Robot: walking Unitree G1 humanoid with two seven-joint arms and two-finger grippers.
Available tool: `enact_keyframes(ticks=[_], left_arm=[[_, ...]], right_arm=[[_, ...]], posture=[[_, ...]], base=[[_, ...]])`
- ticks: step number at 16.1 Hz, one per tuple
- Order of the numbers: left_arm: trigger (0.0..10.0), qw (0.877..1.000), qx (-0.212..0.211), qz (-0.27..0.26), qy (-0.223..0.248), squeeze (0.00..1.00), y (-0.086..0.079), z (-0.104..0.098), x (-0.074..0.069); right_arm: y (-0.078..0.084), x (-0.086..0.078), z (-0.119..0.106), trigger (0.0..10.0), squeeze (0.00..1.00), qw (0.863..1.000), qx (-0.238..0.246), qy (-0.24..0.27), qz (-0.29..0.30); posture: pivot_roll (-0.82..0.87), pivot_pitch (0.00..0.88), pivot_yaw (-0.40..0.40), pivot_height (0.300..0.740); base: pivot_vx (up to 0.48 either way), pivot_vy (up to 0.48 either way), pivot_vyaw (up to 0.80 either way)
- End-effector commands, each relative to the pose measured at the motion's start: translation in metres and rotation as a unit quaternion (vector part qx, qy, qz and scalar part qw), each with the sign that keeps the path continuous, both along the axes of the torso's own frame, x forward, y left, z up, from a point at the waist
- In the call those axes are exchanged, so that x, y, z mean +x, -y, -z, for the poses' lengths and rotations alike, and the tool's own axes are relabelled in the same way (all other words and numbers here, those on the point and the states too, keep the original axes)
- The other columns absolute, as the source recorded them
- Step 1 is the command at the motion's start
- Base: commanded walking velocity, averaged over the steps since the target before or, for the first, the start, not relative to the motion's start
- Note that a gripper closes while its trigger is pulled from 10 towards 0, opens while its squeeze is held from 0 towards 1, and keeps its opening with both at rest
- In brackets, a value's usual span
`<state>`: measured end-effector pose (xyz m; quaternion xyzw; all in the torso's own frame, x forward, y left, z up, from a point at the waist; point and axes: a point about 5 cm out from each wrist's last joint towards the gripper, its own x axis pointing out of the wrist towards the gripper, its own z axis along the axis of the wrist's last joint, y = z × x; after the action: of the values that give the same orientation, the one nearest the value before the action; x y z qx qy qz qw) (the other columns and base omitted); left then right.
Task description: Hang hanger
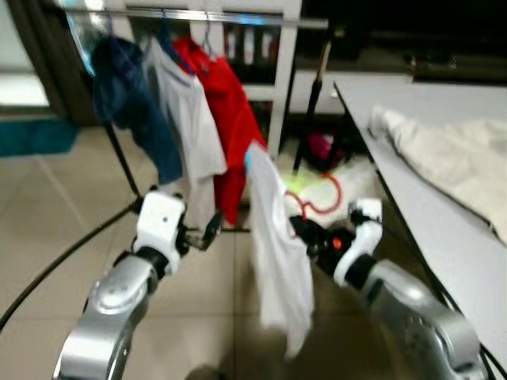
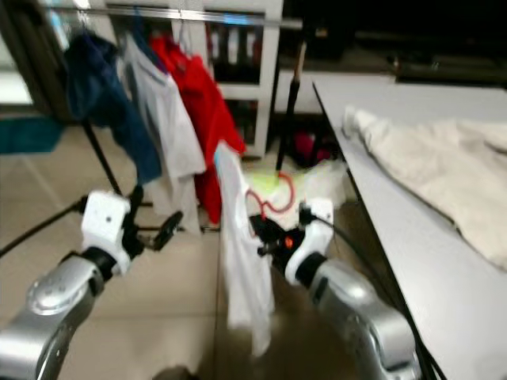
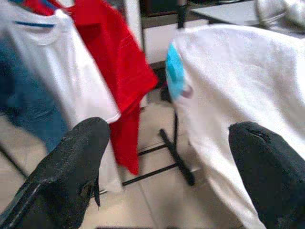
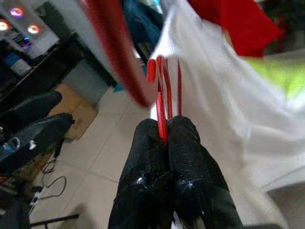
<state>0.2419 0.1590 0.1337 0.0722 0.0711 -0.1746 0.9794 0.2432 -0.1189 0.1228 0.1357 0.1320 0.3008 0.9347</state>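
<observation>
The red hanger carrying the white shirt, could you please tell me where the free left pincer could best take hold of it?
Grip the red hanger on its hook loop, bare above the white shirt. The right pincer already pinches its wire lower down. The open left pincer is probably best coming from the robot's left, over the shirt's shoulder.

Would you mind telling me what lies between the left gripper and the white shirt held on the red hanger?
Nothing: in the left eye view the left gripper and the white shirt are separated by bare tiled floor.
</observation>
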Motion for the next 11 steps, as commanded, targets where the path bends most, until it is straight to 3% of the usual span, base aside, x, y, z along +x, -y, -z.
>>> enact_keyframes(ticks=[1, 2, 4, 5, 8, 11], left_arm=[[10.0, 1.000, 0.006, 0.007, 0.018, 0.00, 0.002, -0.005, 0.003], [10.0, 1.000, 0.011, 0.008, 0.021, 0.00, 0.002, -0.005, 0.004], [10.0, 0.999, 0.021, 0.024, 0.019, 0.00, 0.011, -0.001, 0.010], [10.0, 1.000, 0.005, 0.026, 0.005, 0.00, 0.014, 0.003, 0.012], [10.0, 0.999, 0.013, 0.043, 0.003, 0.00, 0.018, 0.008, 0.016], [10.0, 0.999, 0.018, 0.025, 0.012, 0.00, 0.010, 0.010, 0.021]], right_arm=[[0.001, 0.006, 0.002, 10.0, 0.00, 1.000, -0.003, 0.004, 0.013], [0.002, 0.007, 0.003, 10.0, 0.00, 1.000, 0.000, 0.000, 0.021], [0.011, 0.010, 0.006, 10.0, 0.00, 0.999, -0.013, -0.003, 0.053], [0.013, 0.007, 0.003, 10.0, 0.00, 0.999, -0.016, 0.007, 0.043], [0.013, 0.007, -0.007, 10.0, 0.00, 0.999, -0.001, 0.026, 0.031], [0.008, 0.015, -0.011, 10.0, 0.00, 0.999, 0.007, 0.038, 0.026]], posture=[[0.09, 0.000, 0.008, 0.740], [0.09, 0.000, 0.009, 0.740], [0.06, 0.000, 0.023, 0.740], [0.04, 0.002, 0.039, 0.740], [0.01, 0.011, 0.057, 0.740], [0.04, 0.000, 0.043, 0.740]], base=[[0.000, 0.000, 0.00], [0.000, 0.000, 0.00], [0.000, -0.480, 0.00], [0.000, 0.000, 0.00], [0.000, 0.000, 0.00], [0.000, 0.000, 0.00]])
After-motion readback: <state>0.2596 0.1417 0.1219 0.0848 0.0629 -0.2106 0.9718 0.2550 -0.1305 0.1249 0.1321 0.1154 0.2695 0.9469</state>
